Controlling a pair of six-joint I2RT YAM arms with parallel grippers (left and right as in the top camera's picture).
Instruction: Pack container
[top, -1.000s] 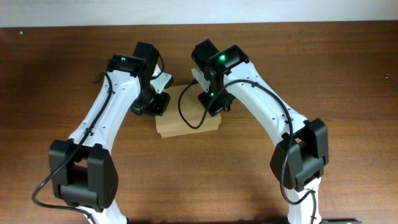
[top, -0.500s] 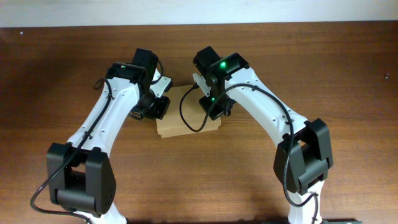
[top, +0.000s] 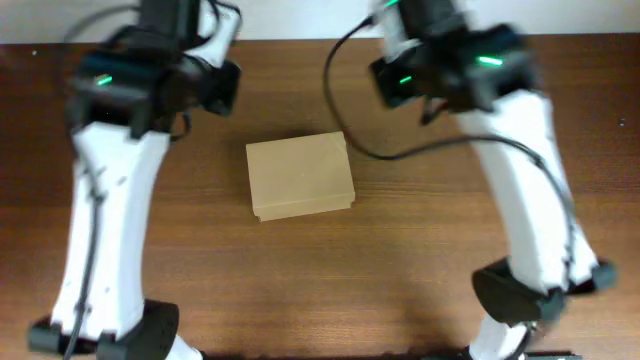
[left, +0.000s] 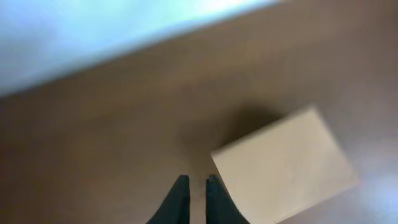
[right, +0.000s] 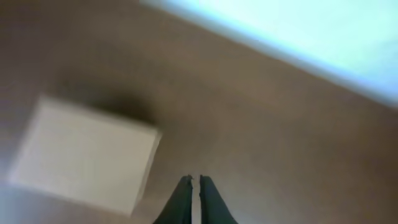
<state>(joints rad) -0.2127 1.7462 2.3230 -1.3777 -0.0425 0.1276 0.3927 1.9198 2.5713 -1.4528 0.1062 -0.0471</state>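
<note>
The container is a plain tan cardboard box lying on the table's middle with its lid down flat. Nothing touches it. In the left wrist view the container lies far below, right of my left gripper, whose dark fingers stand a narrow gap apart with nothing between them. The right wrist view has the container far below at left, and my right gripper has its fingers together but for a thin slit, holding nothing. Both grippers hang high above the table, beside the box rather than over it.
The brown wooden table runs to a pale back edge. My left arm rises blurred at the left and my right arm at the right, both close under the camera.
Both arms have lifted off the box and swung up and apart toward the back. The box, partly covered by the grippers before, now lies fully exposed. Both pairs of fingers have eased slightly.
</note>
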